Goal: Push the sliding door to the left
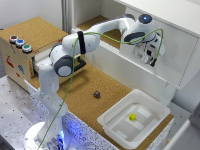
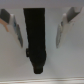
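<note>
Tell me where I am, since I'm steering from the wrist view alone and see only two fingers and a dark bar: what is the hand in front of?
Observer: The hand is up against the front of the sliding door, toward the panel's side on the exterior view's left. I cannot tell if it touches.
Operator: Is there room for the door on that side?
Observer: The cabinet compartment on that side is uncovered and shows a brown inside.
Operator: Is anything beneath the arm?
Observer: A white bin sits on the table below the door with a small yellow block in it, apart from the arm.
</note>
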Robot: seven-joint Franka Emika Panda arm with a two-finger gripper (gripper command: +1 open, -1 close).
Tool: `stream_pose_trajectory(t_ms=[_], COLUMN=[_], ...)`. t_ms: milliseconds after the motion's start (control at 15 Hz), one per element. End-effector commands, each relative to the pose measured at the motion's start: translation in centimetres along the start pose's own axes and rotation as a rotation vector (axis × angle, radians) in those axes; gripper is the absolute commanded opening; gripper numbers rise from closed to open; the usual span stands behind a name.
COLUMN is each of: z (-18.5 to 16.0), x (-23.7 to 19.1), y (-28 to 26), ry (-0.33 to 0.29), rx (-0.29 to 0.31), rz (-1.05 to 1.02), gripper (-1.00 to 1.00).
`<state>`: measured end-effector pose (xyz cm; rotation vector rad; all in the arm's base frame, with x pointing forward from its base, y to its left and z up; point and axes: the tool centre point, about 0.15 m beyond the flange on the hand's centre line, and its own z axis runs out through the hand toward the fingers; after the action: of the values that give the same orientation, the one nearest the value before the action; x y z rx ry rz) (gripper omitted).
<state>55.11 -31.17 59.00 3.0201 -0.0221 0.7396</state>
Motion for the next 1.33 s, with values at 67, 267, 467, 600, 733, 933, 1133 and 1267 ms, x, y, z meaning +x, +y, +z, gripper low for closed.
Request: stream_pose_trajectory(t_ms=[67,267,467,600,733,933,1133,1267], z=[1.4,2.7,4.4,4.6,3.5,2.2,1.5,1.0], x=[0.3,0.5,0.2,-0.2,-0.7,-1.3,-1.9,-1.9], y=[-1.1,-2.6,-4.7,-6.1,-7.5,-10.6,-14.8,-17.8], ry=[-0.031,-0.017,-0.026,-0.029,0.0,0.003,-0.02,-0.018], rx=[0.032,0.035,0.035,0.029,0.004,-0.013,-0.041,-0.054], rz=[-0.022,-0.034,-0.063,-0.068,-0.031,-0.012,-0.038,-0.034], gripper=[-1.0,-1.0,-1.0,-1.0,-1.0,-1.0,-1.0,-1.0])
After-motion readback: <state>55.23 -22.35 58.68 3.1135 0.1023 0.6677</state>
